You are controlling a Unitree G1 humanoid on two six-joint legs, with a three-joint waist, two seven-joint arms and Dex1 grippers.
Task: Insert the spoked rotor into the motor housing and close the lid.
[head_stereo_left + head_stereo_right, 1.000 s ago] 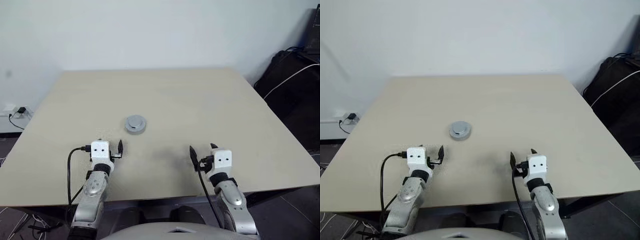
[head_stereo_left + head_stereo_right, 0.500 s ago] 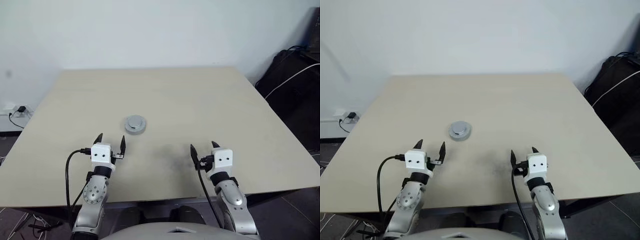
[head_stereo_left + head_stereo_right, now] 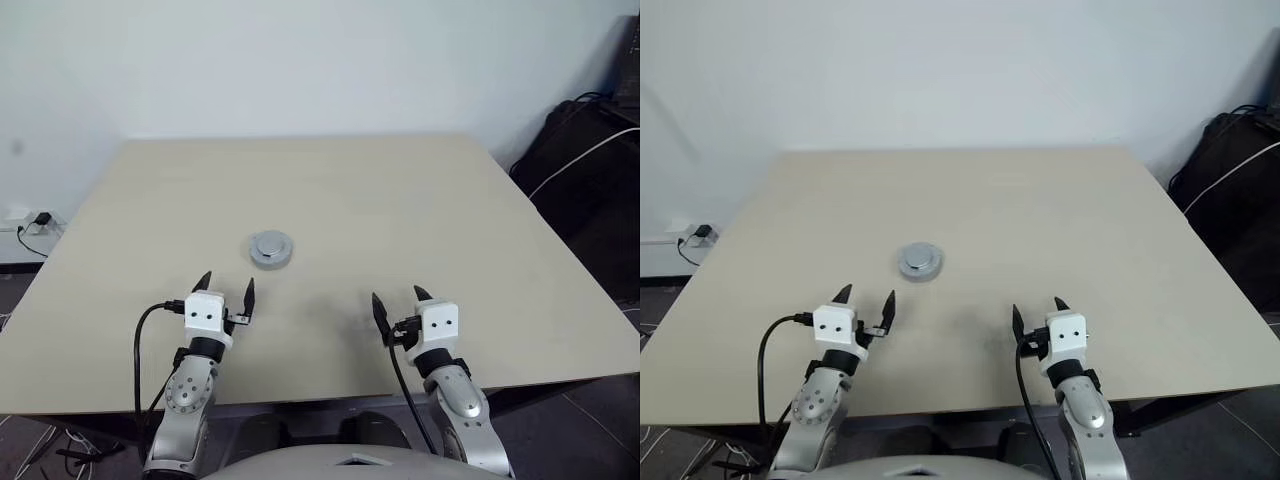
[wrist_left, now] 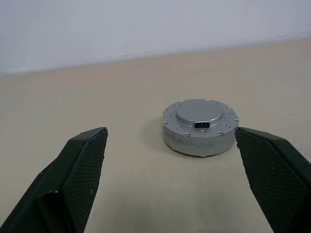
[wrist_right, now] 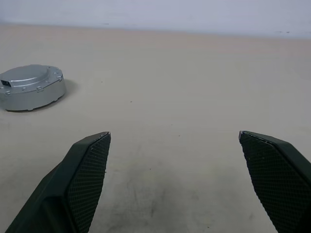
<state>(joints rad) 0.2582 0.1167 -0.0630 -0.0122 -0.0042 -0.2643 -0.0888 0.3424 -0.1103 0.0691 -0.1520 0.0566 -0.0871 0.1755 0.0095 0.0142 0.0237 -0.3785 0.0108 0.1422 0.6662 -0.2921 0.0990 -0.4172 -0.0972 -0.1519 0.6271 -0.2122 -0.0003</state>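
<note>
The motor housing (image 4: 200,138) sits flat on the beige surface (image 3: 420,200), a squat round grey metal cup, closed by the lid (image 4: 199,112). The lid is a silver-grey disc lying level on top, smooth face up, with a raised centre, a small dark slot at its edge and small screws around its rim.

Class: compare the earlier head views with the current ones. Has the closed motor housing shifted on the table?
No. The motor housing sits at the same spot relative to the table's edges.

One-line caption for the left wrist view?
Open left gripper facing the closed motor housing, lid on, standing on the table.
</note>
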